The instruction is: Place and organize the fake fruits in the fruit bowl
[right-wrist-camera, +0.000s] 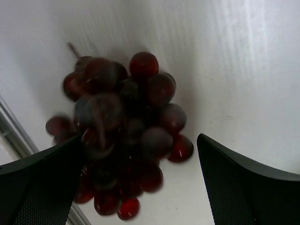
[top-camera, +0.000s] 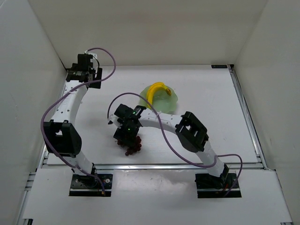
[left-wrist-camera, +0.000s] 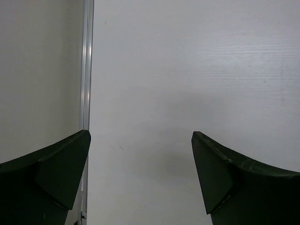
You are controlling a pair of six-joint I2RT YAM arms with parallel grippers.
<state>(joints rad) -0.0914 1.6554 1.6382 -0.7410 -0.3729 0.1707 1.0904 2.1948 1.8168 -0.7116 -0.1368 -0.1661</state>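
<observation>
The yellow banana (top-camera: 156, 89) lies in the pale green fruit bowl (top-camera: 172, 101) at the table's middle back. The dark red grapes (top-camera: 132, 147) lie on the table near the front edge, left of the bowl. My right gripper (top-camera: 125, 135) hangs directly over them. In the right wrist view it (right-wrist-camera: 140, 161) is open, with the grapes (right-wrist-camera: 123, 136) between its fingers; the left finger overlaps the bunch and the right finger (right-wrist-camera: 243, 187) stands apart from it. My left gripper (top-camera: 85, 73) is at the far back left, open (left-wrist-camera: 140, 157) over bare table, holding nothing.
An aluminium rail (left-wrist-camera: 86, 65) runs along the table's left edge beside the white wall, just under my left gripper. Another rail (top-camera: 246, 117) borders the right side. The right arm's cable (top-camera: 164, 136) loops over the table in front of the bowl.
</observation>
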